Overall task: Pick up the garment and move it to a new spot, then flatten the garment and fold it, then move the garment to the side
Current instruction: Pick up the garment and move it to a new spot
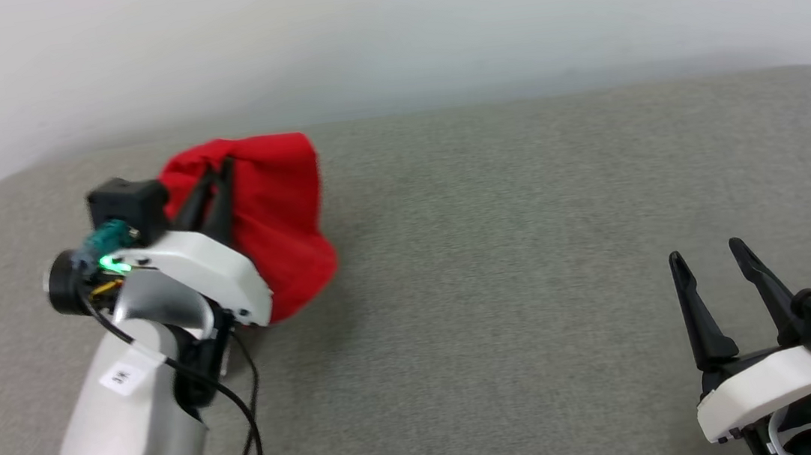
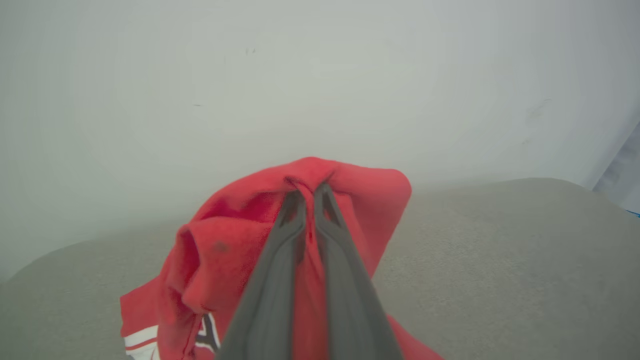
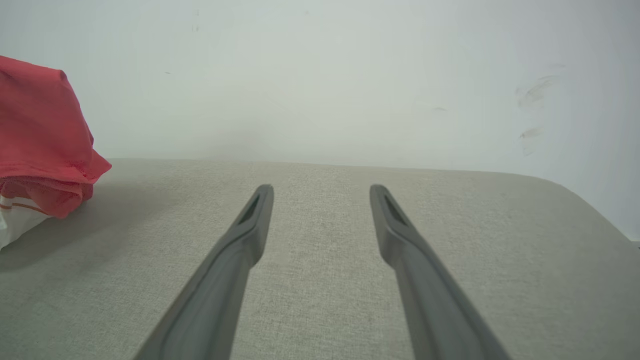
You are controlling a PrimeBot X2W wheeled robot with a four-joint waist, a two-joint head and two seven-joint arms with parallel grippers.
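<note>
**Garment pinched in a bunch at the far left, right gripper open and free**

The garment is found at the far left of the grey padded surface, near the wall. It is gathered into a tall red bunch, and its top fold is clamped by the left gripper, whose jaws are closed on the cloth. In the left wrist view a piece of white trim is seen low at the left. Its lower folds seem to rest on the surface, but this cannot be told for sure. The right gripper is held well apart at the near right, jaws spread wide, with nothing between them.

The garment is judged to be light, soft and limp. No shape will be kept by it, and several layers may be caught in one pinch. The smooth cloth could be pulled out by a quick swing. For flattening, a hold at an edge is advised, such as a shoulder seam or the hem corners, one for each gripper, so that the cloth can be spread between them
</note>
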